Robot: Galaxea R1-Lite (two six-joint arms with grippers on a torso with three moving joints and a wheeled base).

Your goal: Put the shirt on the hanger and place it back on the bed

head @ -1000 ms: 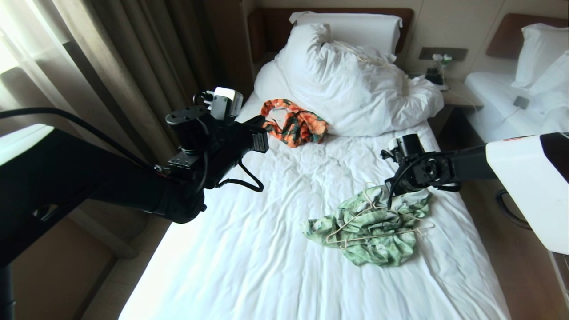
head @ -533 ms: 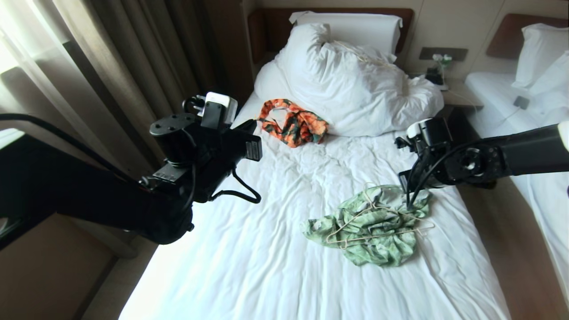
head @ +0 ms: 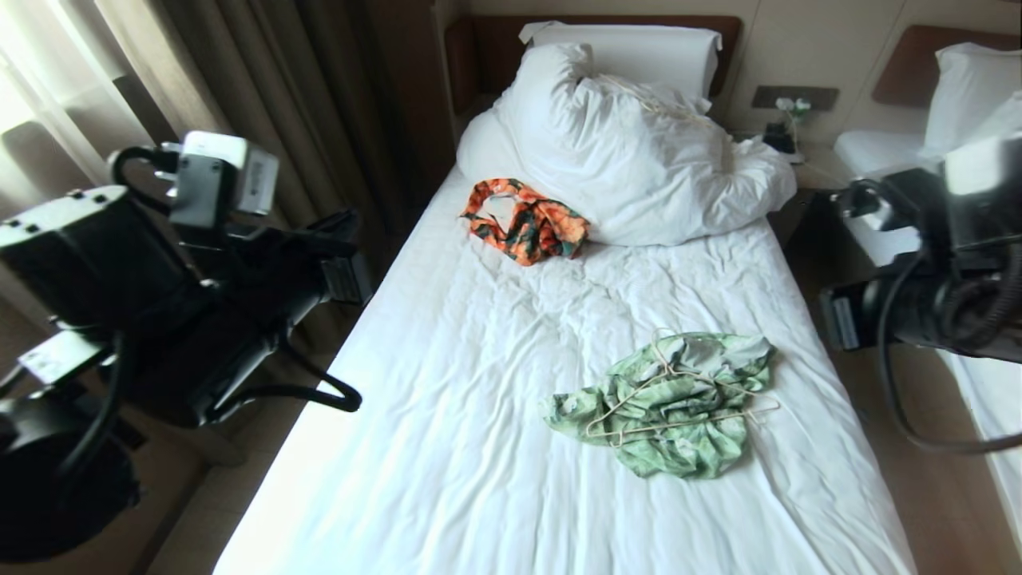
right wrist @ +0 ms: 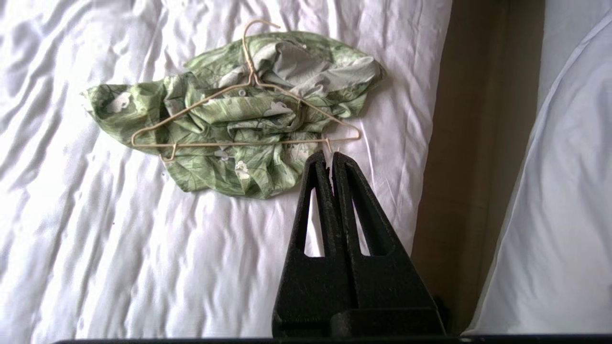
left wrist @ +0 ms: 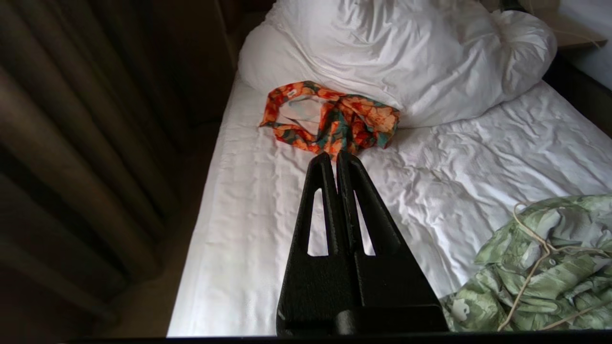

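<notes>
The shirt (head: 667,403) lies crumpled on the bed (head: 479,415), on the robot's right half of the mattress and near its right edge, with a narrow strip of sheet between the cloth and the drop to the floor. The hanger (head: 679,391) rests on top of the bunched shirt, its hook toward the headboard and its bar toward the foot; its right corner pokes just past the fabric onto bare sheet. To the robot's left of the shirt, and toward the foot of the bed, wide wrinkled sheet lies open. Well apart, up by the duvet (head: 639,152), sits an orange patterned garment (head: 527,220) touching the duvet's lower edge.

The right gripper (right wrist: 331,157) hangs above the right bed edge, jaws pressed together on nothing. The left gripper (left wrist: 336,156) hangs over the left side of the bed, jaws likewise together and empty.

A second ago the right arm reached low over the shirt's upper right edge; it has since pulled back off the mattress to the right. The left arm has also drawn back toward the curtain (head: 239,96). Shirt and hanger have not shifted.
</notes>
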